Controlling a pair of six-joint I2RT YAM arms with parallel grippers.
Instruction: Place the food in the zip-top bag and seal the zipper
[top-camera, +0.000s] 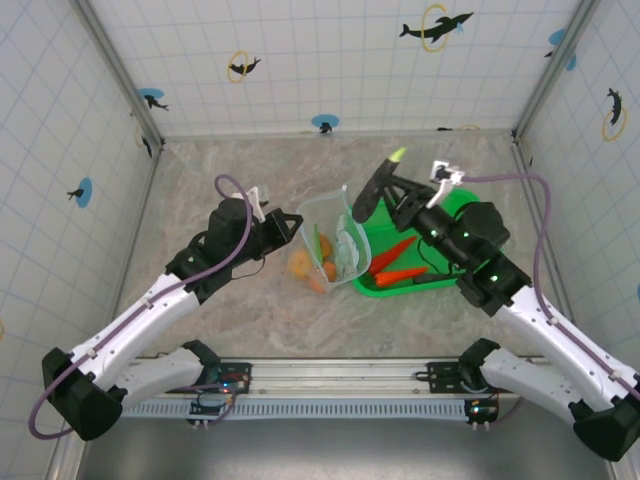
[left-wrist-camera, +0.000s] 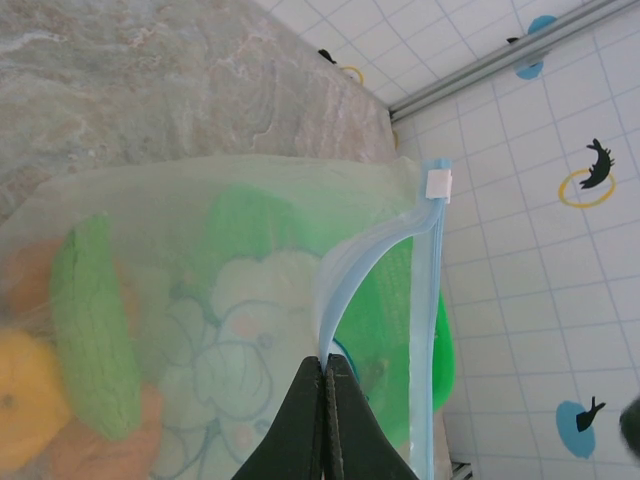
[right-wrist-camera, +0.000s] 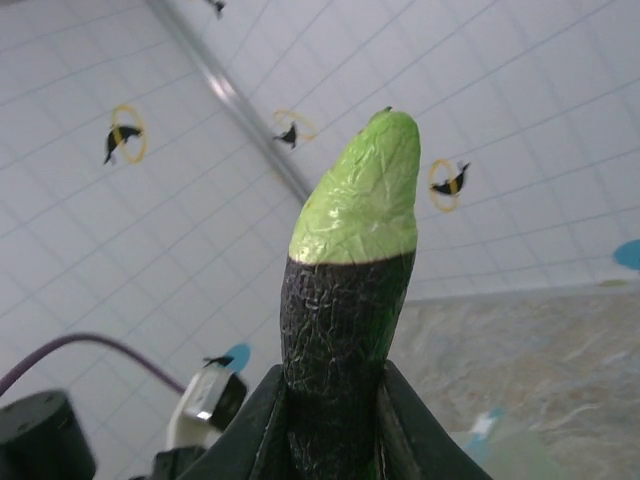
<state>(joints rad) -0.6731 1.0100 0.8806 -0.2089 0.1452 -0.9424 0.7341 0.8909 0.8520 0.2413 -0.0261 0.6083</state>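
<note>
The zip-top bag (top-camera: 338, 232) stands open mid-table, and my left gripper (top-camera: 296, 227) is shut on its left rim. In the left wrist view the left gripper (left-wrist-camera: 326, 366) pinches the pale blue zipper (left-wrist-camera: 372, 258) strip. Inside the bag (left-wrist-camera: 250, 290) lie a green cucumber (left-wrist-camera: 95, 320) and orange round pieces (left-wrist-camera: 20, 400). My right gripper (top-camera: 385, 198) is shut on a dark long piece of food with a light green tip (top-camera: 372, 192), held above the bag's right side. The right wrist view shows that piece (right-wrist-camera: 345, 310) standing up between the fingers of the right gripper (right-wrist-camera: 335, 400).
A green plastic basket (top-camera: 452, 212) sits right of the bag with two red-orange carrots (top-camera: 398, 262) inside. Tiled walls enclose the table on three sides. The marble tabletop (top-camera: 220, 160) spreads to the left and back.
</note>
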